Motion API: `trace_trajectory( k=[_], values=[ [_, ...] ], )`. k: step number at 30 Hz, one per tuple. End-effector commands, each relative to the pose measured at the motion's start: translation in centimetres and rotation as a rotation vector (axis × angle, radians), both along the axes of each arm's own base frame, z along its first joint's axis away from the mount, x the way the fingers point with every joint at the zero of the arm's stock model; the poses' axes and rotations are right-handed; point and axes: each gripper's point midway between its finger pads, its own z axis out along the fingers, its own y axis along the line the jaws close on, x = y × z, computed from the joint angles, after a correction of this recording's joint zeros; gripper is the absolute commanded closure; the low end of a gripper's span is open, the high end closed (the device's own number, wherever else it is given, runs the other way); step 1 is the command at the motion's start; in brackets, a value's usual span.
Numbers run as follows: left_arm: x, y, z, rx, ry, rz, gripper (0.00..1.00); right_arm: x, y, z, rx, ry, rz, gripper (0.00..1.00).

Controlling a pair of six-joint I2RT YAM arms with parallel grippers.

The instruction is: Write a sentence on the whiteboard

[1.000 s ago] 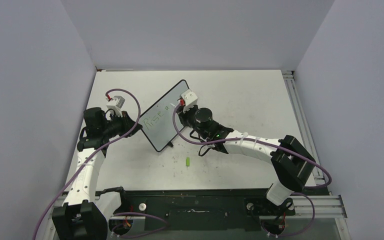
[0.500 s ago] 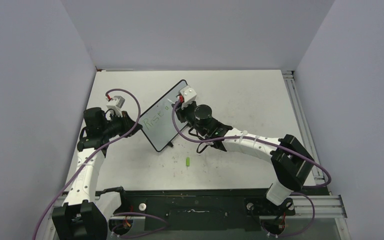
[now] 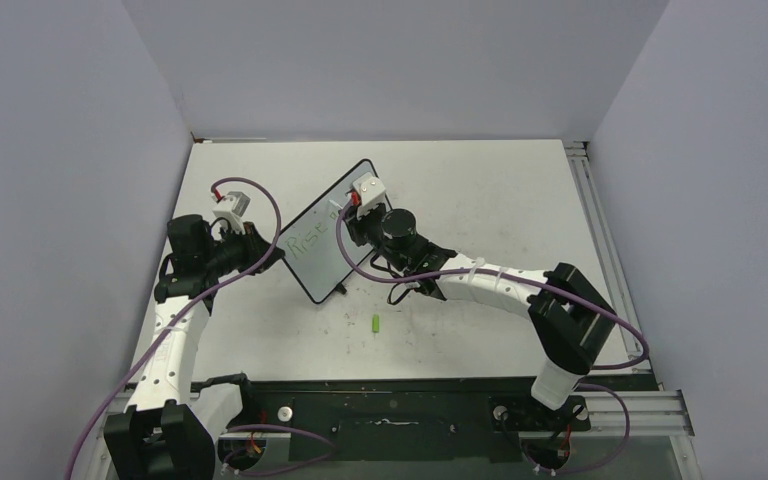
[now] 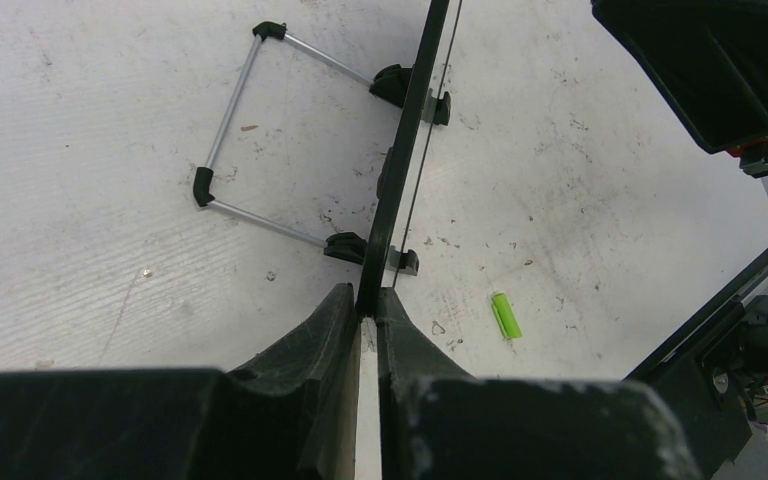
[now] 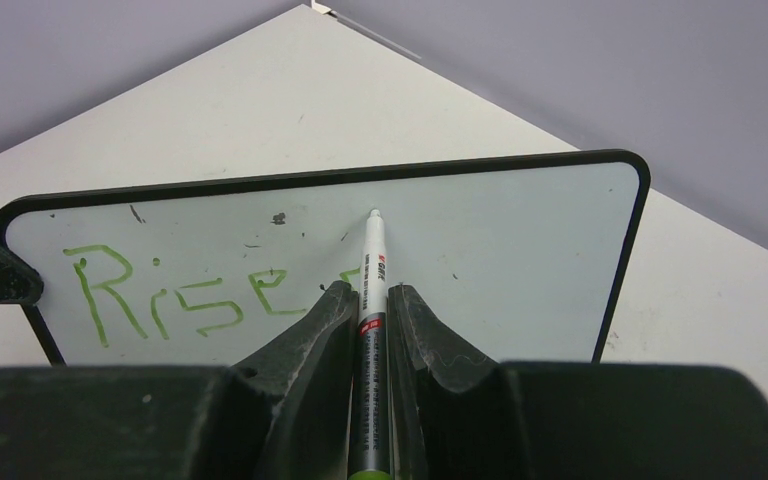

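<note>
Whiteboard (image 3: 322, 235) stands on its long edge on the tabletop (image 3: 500, 190), left of centre. From the top view it runs on a diagonal, near corner towards you and far corner away to the right. Black frame, rounded corners.

From your left wrist view you see the board edge-on. Little black feet (image 4: 400, 262) sit on the tabletop, and a wire stand (image 4: 230, 135) lies out flat behind it.

Left arm (image 3: 175, 330): jaws closed on the board's left edge. The frame runs straight up out of the slot between them in the left wrist view.

Right arm (image 3: 490, 285): reaches in from the right to the board's writing face. Jaws closed on a marker (image 5: 373, 275) with a white barrel and small print along it. The marker points at the board, its tip about mid-width in the upper half. You cannot tell from these views whether the tip touches the surface.

Sentence (image 5: 175, 300) so far: "Rise" in thin green strokes on the left part of the board, in the upper half. One more green stroke shows just right of the "e", partly hidden behind the right jaws. The right half of the board carries only a few dark specks.

Green cap (image 3: 376, 323) lies on the tabletop near the board's near end, apart from both arms. It also shows in the left wrist view (image 4: 501, 315).

Tabletop is white and scuffed all over.
</note>
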Motion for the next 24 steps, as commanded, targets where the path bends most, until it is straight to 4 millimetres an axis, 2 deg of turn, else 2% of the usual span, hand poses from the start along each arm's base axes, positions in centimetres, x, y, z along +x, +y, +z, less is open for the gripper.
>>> trace_trajectory(
  k=[1,19,24],
  values=[
    [0.8,0.0,2.8,0.002,-0.090,-0.012,1.00,0.3,0.8,2.7,0.058,-0.050,0.015,0.95],
    [0.8,-0.1,2.9,0.002,-0.092,-0.013,1.00,-0.8,-1.2,-1.4,-0.017,0.018,-0.012,0.95],
    [0.8,0.0,2.9,0.003,-0.093,-0.011,1.00,-0.9,-1.4,-2.0,-0.027,0.030,-0.014,0.95]
  ],
)
